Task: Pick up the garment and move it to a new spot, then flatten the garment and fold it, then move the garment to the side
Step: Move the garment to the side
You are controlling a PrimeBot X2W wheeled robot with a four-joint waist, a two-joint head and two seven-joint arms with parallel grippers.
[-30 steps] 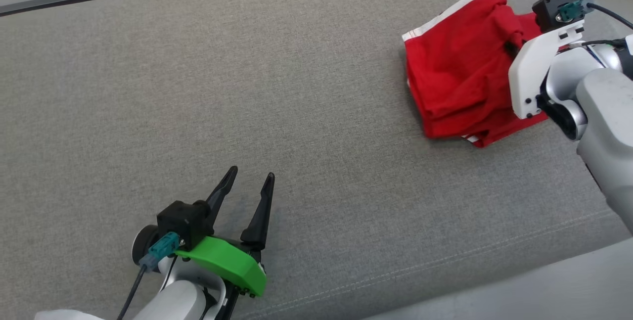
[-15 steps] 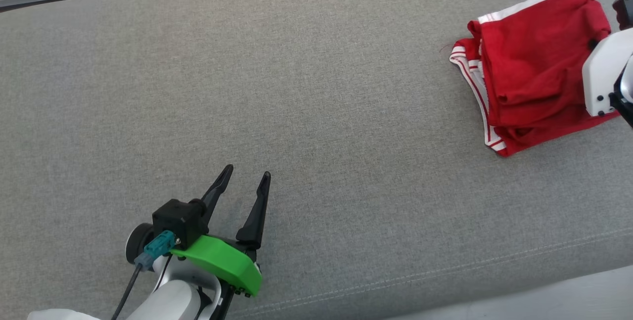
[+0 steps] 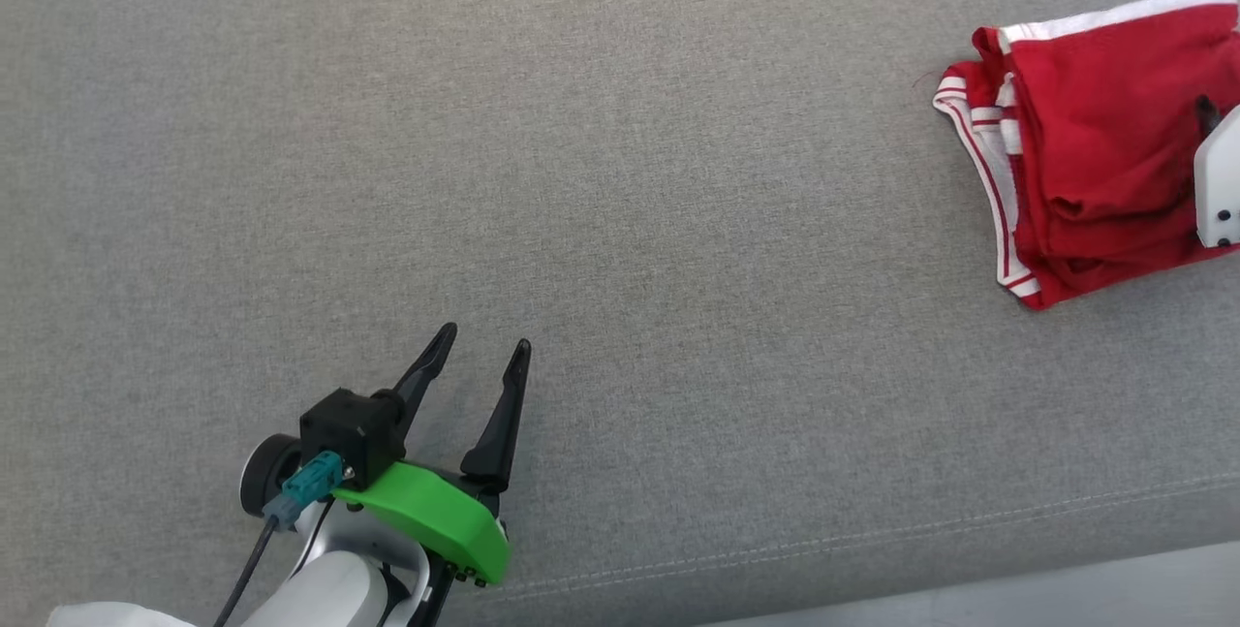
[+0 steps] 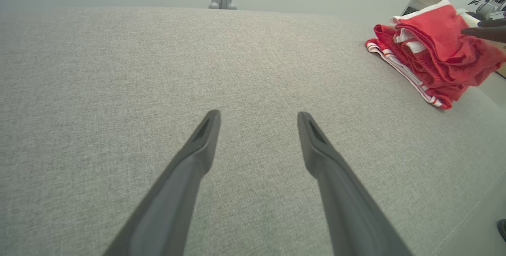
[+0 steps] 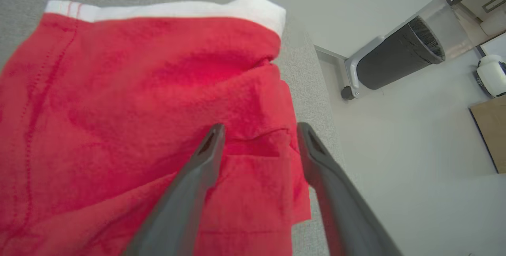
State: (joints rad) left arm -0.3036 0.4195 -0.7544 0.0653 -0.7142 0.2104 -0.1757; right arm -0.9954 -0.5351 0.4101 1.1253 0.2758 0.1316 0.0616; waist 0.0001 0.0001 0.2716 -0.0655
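Grey cushion [image 3: 678, 220] bears the garment [image 3: 1104, 142]; right gripper [image 5: 259, 129], jaws parted, seemingly free of cloth, should rise straight, left gripper [image 3: 484, 336] spread wide.

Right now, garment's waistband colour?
White waistband on the red garment; clearest in right wrist view.

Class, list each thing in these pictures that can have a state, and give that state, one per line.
garment: folded in loose layers, lying on the cushion
left gripper: open, empty
right gripper: open, fingers apart over the garment
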